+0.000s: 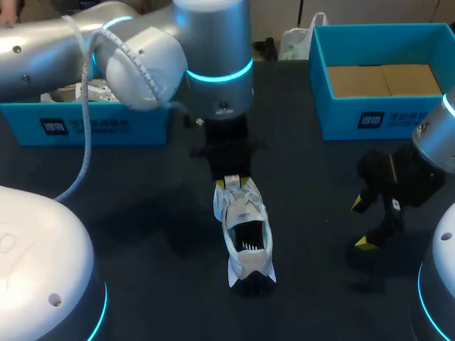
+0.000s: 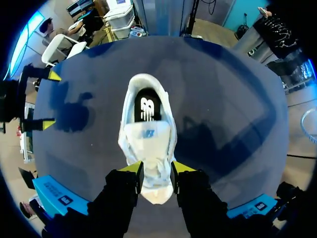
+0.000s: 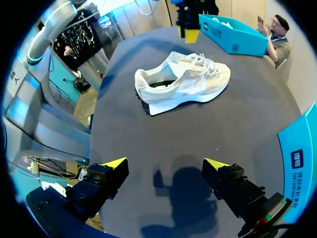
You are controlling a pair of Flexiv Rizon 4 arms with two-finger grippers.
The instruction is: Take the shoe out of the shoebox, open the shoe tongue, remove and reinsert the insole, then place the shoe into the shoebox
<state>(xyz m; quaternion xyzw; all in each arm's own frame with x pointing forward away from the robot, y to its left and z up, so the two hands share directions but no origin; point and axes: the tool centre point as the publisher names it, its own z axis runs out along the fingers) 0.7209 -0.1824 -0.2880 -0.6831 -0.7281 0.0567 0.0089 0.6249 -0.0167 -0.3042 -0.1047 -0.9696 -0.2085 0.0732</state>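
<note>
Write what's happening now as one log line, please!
shoe: upright on table | left arm: at toe | right arm: jaws open, away from shoe

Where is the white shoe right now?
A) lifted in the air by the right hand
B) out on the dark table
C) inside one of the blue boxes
B: the white shoe lies on the dark table, and the right hand is open and well apart from it.

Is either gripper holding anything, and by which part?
Right gripper: nothing. Left gripper sits at the toe of the shoe; a grip cannot be told.
</note>
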